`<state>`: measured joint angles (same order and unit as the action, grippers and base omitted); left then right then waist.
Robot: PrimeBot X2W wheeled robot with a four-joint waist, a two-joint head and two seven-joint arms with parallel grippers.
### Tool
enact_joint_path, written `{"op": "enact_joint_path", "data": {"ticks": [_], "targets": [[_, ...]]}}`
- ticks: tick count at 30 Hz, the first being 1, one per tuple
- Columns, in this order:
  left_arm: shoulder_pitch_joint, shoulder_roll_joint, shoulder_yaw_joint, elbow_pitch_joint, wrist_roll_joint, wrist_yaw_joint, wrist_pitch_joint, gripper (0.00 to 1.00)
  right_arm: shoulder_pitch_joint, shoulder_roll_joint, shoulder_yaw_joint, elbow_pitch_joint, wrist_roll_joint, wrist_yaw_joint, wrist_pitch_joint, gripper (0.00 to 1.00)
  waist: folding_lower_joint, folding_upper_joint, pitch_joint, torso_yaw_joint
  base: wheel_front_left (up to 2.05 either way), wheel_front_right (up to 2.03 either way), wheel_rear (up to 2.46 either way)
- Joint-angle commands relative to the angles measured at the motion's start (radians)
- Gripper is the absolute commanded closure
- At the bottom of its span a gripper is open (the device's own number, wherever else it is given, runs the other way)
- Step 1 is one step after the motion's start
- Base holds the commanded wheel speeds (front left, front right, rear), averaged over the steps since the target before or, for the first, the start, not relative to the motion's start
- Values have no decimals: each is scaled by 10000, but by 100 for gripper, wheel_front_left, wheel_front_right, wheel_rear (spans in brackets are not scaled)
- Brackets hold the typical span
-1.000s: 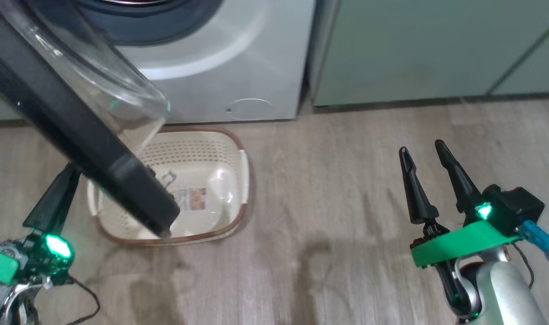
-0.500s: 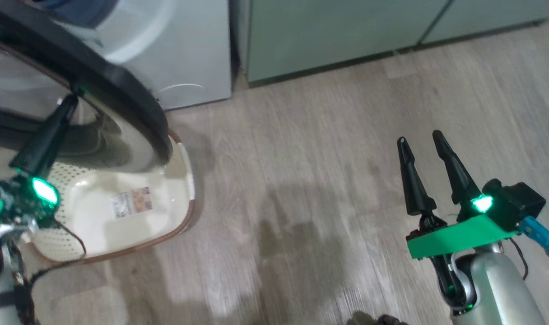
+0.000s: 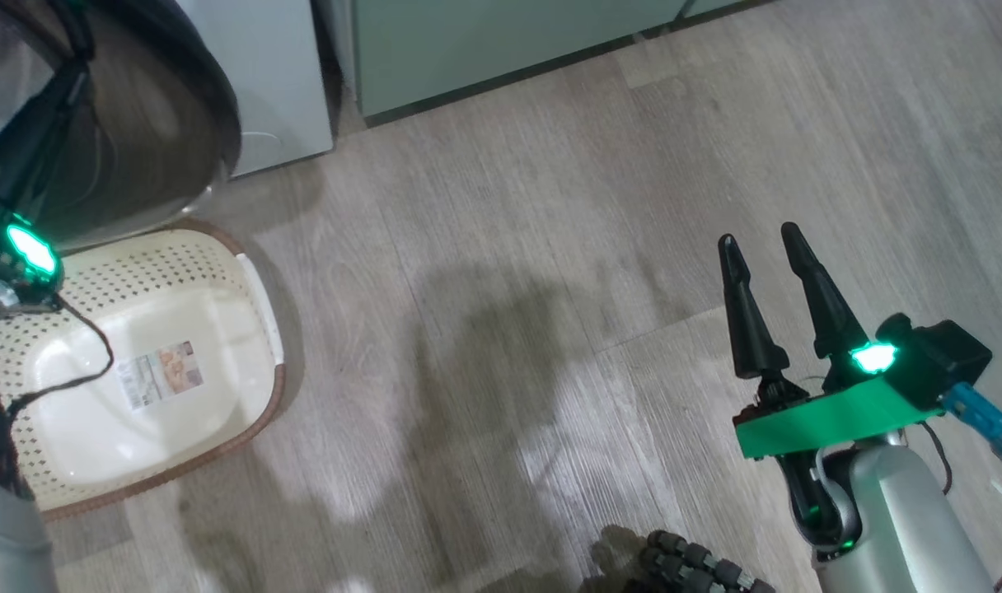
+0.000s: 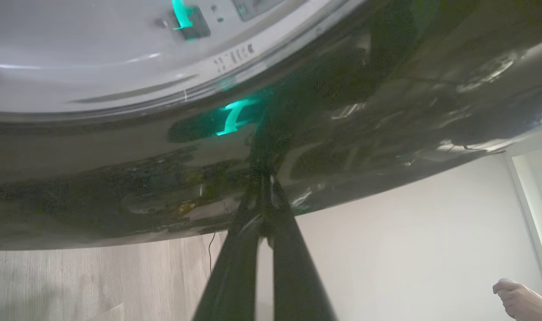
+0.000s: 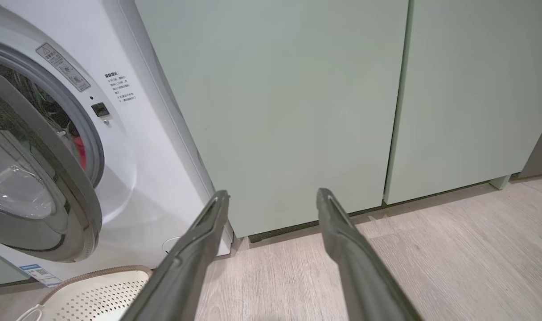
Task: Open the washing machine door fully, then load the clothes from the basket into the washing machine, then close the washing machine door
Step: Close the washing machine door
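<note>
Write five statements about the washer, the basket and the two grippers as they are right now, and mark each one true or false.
1. The basket is empty. True.
2. The right gripper holds a garment. False: it is open and empty above the floor.
3. The left gripper is shut, its tips against the black rim of the door. True.
4. The door is fully closed. False: it stands ajar, and red cloth shows through the gap.
5. The cabinets beside the washing machine are brown. False: they are pale green.
</note>
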<state>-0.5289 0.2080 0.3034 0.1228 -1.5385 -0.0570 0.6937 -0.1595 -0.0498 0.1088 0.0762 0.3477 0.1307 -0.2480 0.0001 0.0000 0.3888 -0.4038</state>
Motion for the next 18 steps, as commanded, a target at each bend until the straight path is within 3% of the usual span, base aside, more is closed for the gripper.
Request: {"op": "enact_joint_path", "data": {"ticks": [1, 11, 15, 16, 17, 18], "targets": [[-349, 472, 291, -217, 108, 23, -12, 100, -249, -4, 214, -229, 98, 0, -103, 0, -1, 0, 40, -72, 0, 0, 0], [-88, 109, 458, -86, -132, -390, -176, 100, -217, -4, 56, -98, 109, 0, -133, 0, -1, 0, -86, 263, 0, 0, 0], [777, -529, 714, -453, -331, -634, -515, 100, -220, -4, -31, -63, -29, 0, -135, 0, -1, 0, -264, 825, 0, 0, 0], [970, -670, 769, -526, -368, -659, -593, 86, -217, -4, -54, -42, -74, 0, -135, 0, -1, 0, -309, 955, 0, 0, 0], [1165, -796, 822, -596, -394, -679, -680, 51, -216, -4, -72, -16, -124, 0, -135, 0, -1, 0, -361, 1085, 0, 0, 0], [1362, -912, 850, -676, -432, -695, -737, 9, -214, -4, -90, 12, -180, 0, -136, 0, -1, 0, -414, 1223, 0, 0, 0]]}}
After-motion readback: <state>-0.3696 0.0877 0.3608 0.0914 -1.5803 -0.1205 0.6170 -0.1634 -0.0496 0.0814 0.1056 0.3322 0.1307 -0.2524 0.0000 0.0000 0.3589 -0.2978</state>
